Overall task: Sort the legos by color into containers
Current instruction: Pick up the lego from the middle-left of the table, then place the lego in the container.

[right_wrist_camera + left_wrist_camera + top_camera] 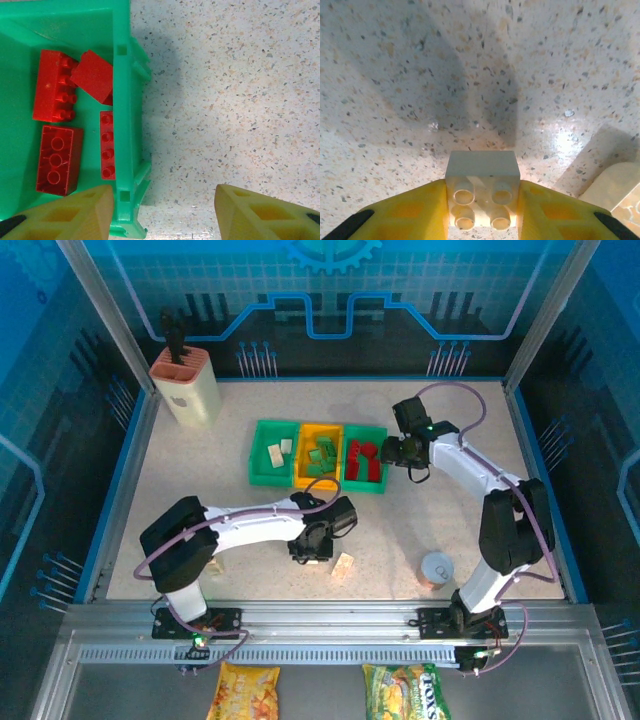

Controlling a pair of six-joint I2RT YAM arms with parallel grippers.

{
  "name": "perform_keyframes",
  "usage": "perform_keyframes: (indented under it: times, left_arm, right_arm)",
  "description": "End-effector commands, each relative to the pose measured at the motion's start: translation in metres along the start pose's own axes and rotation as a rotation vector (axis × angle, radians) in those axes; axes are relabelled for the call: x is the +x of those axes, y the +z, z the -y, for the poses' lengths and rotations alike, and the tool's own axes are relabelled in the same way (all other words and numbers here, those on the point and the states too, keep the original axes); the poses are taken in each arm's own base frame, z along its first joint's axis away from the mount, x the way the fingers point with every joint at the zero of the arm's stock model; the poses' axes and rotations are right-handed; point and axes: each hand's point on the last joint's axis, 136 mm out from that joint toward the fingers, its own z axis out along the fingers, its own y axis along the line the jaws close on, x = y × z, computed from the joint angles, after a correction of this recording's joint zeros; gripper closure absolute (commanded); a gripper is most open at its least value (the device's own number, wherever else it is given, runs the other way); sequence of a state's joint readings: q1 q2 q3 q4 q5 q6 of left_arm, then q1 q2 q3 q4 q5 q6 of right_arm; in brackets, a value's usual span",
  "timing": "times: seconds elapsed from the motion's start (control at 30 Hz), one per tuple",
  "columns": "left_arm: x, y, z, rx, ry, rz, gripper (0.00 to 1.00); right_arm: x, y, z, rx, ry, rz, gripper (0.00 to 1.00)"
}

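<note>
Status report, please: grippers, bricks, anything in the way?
Left gripper shut on cream brick. Right gripper open, empty, over edge of right green bin; red bricks inside. Second cream brick loose on table nearby.

the left arm and the right arm are alike: white rounded links between black joint housings, a lilac cable looping along each, a green light at each base. the left fingers and right fingers are yellow plastic with sunken pockets and black patches.

Left claw low, arm folded across, clamped on cream lego. Right claw spread wide, arm stretched forward.
</note>
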State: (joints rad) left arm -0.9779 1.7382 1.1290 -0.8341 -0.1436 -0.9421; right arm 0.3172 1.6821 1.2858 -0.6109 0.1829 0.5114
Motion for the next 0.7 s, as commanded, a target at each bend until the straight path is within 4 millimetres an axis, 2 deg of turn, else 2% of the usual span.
perform_keyframes:
  times: [0.0, 0.4, 0.67]
  left_arm:
    - [-0.017, -0.015, -0.009, 0.002, 0.020, 0.025, 0.64]
    - [-0.093, -0.032, -0.034, 0.078, 0.047, 0.032, 0.64]
    - [-0.150, -0.044, -0.064, 0.102, 0.030, 0.068, 0.64]
  right_arm:
    - [0.002, -0.007, 0.014, 0.031, 0.016, 0.002, 0.44]
    - [0.013, -0.021, 0.030, 0.088, 0.062, 0.002, 0.44]
    - [0.018, -0.039, 0.042, 0.128, 0.079, 0.018, 0.44]
